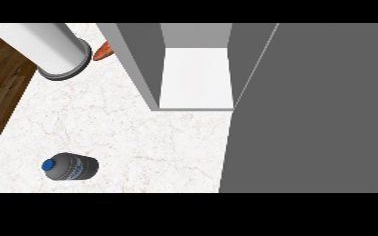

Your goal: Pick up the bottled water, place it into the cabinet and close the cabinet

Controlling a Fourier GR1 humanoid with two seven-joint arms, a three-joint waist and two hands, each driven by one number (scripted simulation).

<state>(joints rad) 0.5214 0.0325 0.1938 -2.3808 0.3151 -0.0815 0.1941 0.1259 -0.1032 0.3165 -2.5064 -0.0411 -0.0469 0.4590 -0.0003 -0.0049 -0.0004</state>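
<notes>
1. Brown wood planks (11, 75) show as a dark, grainy wedge at the far left, beyond the counter's edge.
2. A tall white cylinder (52, 47), smooth and matt with a grey rim at its base, stands on the counter near the top left corner.
3. The bottle (70, 167) stands low at the left on the counter, well apart from the cabinet. It is seen almost from above: a round blue cap (49, 165), a dark rounded shoulder and a printed label.
4. An orange thing (102, 51) peeps out from behind the cabinet's left wall; what it is cannot be told.
5. The counter (148, 145) is pale stone with faint reddish veins, flat and polished.
6. The cabinet (196, 75) stands open: grey box walls and a plain white floor inside, with nothing on it.
7. Its door (310, 110), a broad flat grey panel, fills the right side, swung out.
8. Neither the left hand nor the right hand shows, so whether they are spread or curled cannot be told.
9. By my reading the task is at its start, the pick-up not yet begun. The next move calls for a reach to the lower left and a grasp round the bottle's smooth, round body, which may roll if tipped.
</notes>
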